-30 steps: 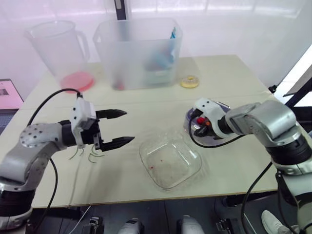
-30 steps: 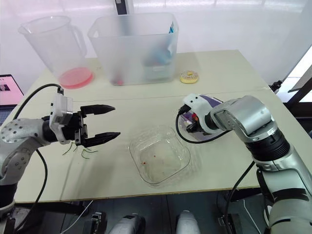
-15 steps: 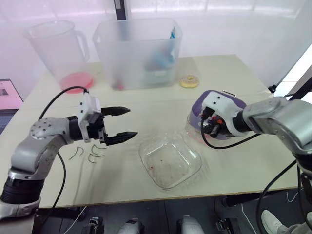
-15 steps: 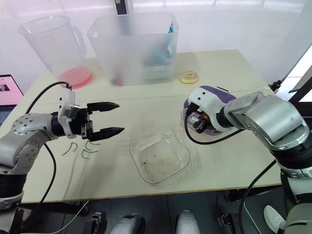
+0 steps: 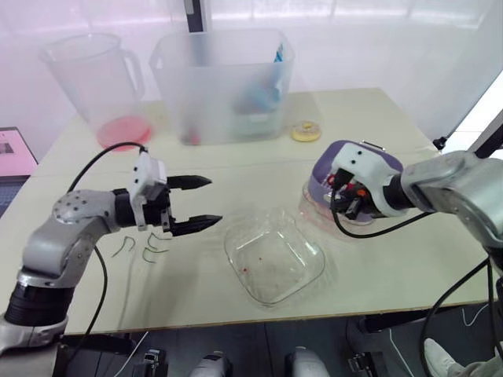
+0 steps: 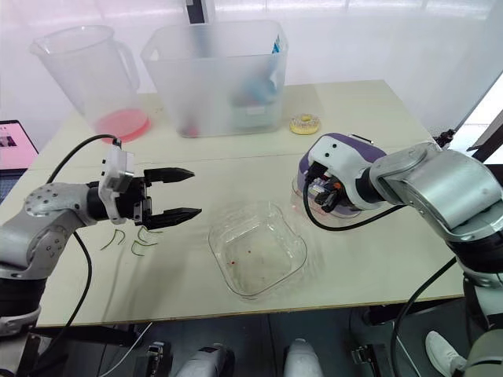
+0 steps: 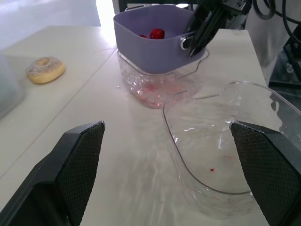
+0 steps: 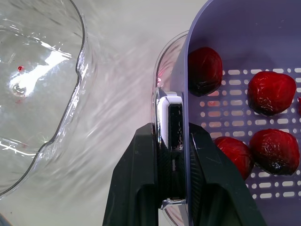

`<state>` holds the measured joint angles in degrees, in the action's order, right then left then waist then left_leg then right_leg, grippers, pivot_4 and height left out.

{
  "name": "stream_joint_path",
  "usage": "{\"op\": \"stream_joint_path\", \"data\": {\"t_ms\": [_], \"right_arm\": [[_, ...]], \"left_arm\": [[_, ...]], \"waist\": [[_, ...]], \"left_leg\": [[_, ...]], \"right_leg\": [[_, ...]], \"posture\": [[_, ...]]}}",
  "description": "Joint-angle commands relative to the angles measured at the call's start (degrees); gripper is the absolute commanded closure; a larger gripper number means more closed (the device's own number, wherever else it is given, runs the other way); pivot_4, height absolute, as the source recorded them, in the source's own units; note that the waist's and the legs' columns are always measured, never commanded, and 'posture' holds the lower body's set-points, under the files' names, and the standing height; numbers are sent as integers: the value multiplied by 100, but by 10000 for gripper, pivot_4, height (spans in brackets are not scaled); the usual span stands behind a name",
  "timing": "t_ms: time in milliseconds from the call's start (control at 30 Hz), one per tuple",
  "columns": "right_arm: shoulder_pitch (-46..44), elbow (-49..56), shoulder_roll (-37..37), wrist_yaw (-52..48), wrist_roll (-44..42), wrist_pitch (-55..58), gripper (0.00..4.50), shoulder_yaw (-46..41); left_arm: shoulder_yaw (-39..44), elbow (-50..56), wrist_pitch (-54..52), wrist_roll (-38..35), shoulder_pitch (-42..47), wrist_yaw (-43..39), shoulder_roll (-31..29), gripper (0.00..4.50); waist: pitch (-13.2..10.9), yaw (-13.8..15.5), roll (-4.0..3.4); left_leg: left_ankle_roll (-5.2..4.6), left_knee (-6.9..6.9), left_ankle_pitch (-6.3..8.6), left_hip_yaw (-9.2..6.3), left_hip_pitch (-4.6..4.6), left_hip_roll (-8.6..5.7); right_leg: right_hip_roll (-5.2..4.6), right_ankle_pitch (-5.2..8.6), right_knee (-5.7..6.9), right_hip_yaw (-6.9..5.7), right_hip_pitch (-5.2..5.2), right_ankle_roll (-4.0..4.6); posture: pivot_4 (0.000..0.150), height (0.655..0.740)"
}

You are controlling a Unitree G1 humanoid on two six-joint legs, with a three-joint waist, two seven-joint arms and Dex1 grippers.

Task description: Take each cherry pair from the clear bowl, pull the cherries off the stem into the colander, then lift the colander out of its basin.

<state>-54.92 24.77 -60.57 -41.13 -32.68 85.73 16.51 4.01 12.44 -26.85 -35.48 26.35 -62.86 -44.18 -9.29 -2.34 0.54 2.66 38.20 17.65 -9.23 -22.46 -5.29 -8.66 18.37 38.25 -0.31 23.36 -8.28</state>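
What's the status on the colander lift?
Right gripper shut on colander, partly raised from basin. Left gripper open beside empty clear bowl. Stems on table, not in the way.

Right gripper (image 6: pixel 321 194) at the purple colander (image 6: pixel 347 154) rim; left gripper (image 6: pixel 196 191), fingers spread, near the clear bowl (image 6: pixel 256 253); stems (image 6: pixel 119 239) alongside.

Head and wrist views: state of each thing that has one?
clear bowl: upright, no cherries, red specks inside
colander: gripped at rim, partly raised from basin, cherries inside
basin: on table, pink residue at bottom
right gripper: shut on colander rim
left gripper: open, empty, above table
stems: bare, loose on table
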Motion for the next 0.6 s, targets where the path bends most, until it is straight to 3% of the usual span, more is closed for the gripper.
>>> {"op": "stream_joint_path", "data": {"t_ms": [33,600], "right_arm": [[-190,107,-183,-74,59,-89,42966,-175],[-223,362,-263,42,179,-78,42966,-161]], "left_arm": [[91,54,12,-5,95,21,4,0],[-152,-109,-175,176,201,-110,-16,0]], "waist": [[0,0,0],[0,-3,0]], "left_leg": [[0,0,0,0,0,0],[0,0,0,0,0,0]], "right_leg": [[0,0,0,0,0,0],[0,0,1,0,0,0]], "posture": [[1500,7400],[1500,7400]]}}
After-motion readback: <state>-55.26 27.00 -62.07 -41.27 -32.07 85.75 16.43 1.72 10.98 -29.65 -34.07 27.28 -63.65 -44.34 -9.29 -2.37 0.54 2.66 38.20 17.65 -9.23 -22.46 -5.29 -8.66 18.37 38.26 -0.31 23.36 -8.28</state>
